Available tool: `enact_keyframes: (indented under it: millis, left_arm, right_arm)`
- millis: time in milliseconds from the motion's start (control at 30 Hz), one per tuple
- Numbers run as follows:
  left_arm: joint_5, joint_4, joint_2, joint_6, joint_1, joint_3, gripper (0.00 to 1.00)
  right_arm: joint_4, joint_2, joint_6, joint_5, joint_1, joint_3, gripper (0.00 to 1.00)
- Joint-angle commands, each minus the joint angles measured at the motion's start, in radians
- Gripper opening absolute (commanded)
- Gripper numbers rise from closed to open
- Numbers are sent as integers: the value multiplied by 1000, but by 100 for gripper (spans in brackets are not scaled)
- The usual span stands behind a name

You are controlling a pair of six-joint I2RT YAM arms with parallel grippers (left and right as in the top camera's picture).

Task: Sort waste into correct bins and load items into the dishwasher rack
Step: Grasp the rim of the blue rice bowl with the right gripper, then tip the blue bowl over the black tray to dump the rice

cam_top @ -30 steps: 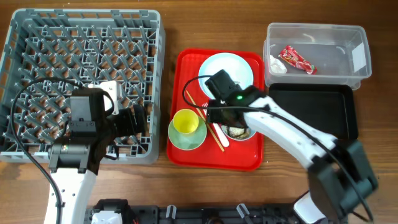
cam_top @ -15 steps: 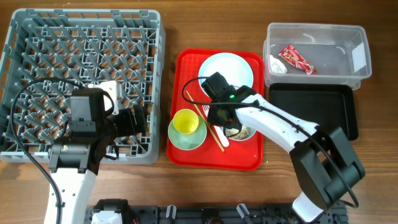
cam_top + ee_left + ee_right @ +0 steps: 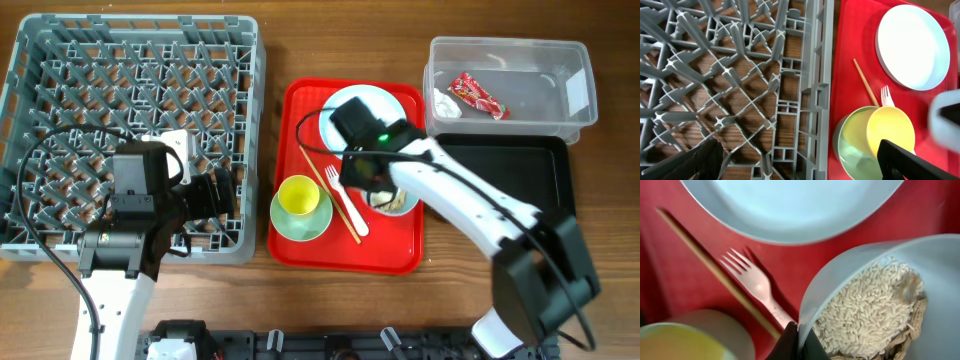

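**Waste part-sorted; nothing racked yet.**
Wrapper (image 3: 478,95) & napkin (image 3: 443,101) lie in the clear tub (image 3: 510,45), just off the red tray's (image 3: 340,255) far-right corner. The rack (image 3: 130,20), left of the red tray, holds no dishes. Plate (image 3: 385,105), cup (image 3: 300,195) in saucer (image 3: 285,228), fork (image 3: 358,225) & stick (image 3: 318,178) sit on the red tray. R gripper (image 3: 797,332) is pinched tight on the rim of the bowl (image 3: 840,262), crumbs (image 3: 865,305) inside, at the red tray's right side. Vs 0.5 s ago, bowl & arm sit slightly nearer its far edge. L gripper (image 3: 805,165) is wide open, empty, unmoved.

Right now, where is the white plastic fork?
In the overhead view the fork lies on the red tray, between the yellow cup and the bowl, beside the wooden stick.
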Motion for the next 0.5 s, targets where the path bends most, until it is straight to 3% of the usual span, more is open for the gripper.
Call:
enact_keyframes:
  millis: [0, 133, 467]
  left_arm:
    - [11, 0, -10, -5, 5, 21, 100]
    - [11, 0, -10, -5, 5, 21, 100]
    - [11, 0, -10, -5, 5, 21, 100]
  right_arm:
    - [-23, -118, -68, 3, -74, 56, 4]
    - [-48, -183, -93, -69, -187, 56, 4]
    - [-67, -190, -329, -452, -528, 42, 4]
